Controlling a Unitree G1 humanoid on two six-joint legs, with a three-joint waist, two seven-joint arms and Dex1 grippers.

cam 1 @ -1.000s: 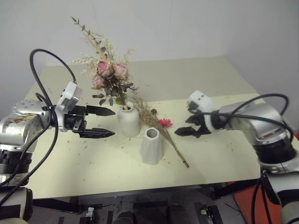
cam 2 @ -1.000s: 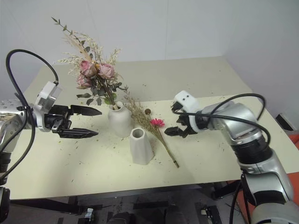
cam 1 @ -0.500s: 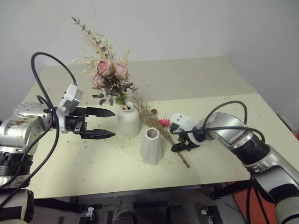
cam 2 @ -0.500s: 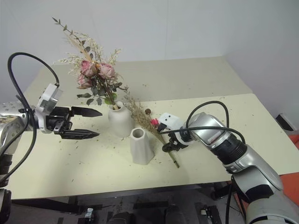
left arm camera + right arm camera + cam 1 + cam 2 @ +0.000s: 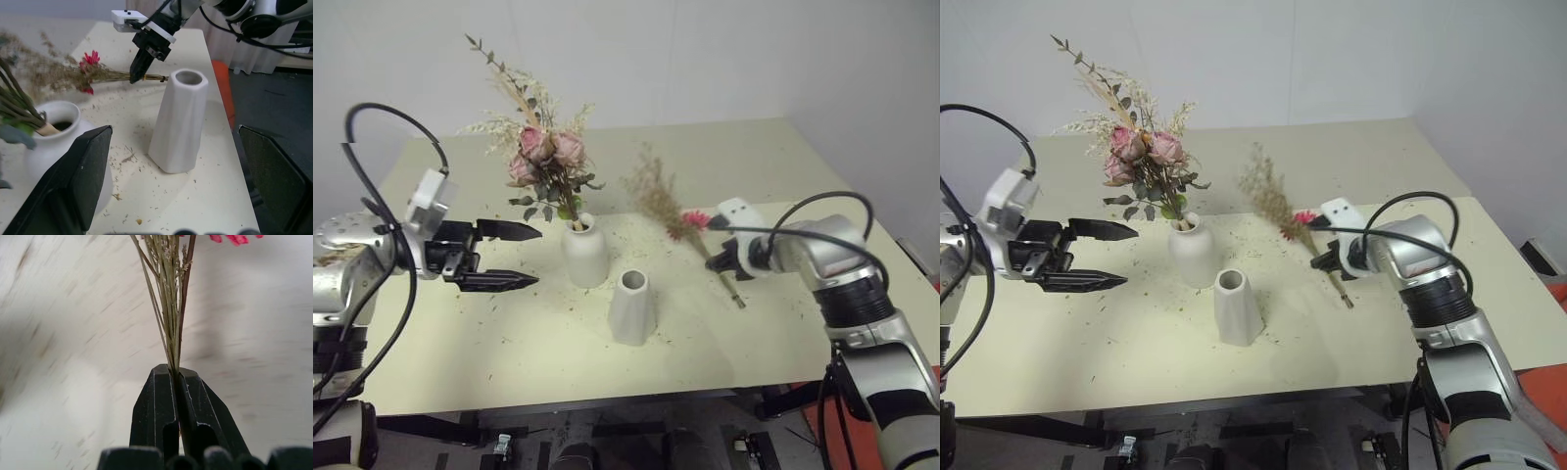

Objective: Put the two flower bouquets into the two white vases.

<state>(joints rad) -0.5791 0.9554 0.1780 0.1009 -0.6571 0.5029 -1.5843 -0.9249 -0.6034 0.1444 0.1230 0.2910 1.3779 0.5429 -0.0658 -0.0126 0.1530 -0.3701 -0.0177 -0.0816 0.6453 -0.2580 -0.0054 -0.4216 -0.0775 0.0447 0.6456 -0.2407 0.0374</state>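
The pale pink rose bouquet stands upright in the rounded white vase. In front of that vase stands the faceted cone vase, with nothing in it. My right gripper is shut on the stems of the tan grass bouquet, which it holds tilted above the table, right of both vases, its magenta flower just above the grip. My left gripper hovers open, left of the rounded vase, pointing at it with nothing between its fingers.
The cream table is strewn with dry plant crumbs. Its front edge runs close below the cone vase. A pale wall stands behind the table. Black cables loop above both wrists.
My right gripper came in to the grass bouquet lying beside the cone vase, shut on its stems and moved it to the right. The left gripper drifted slightly left, still open.
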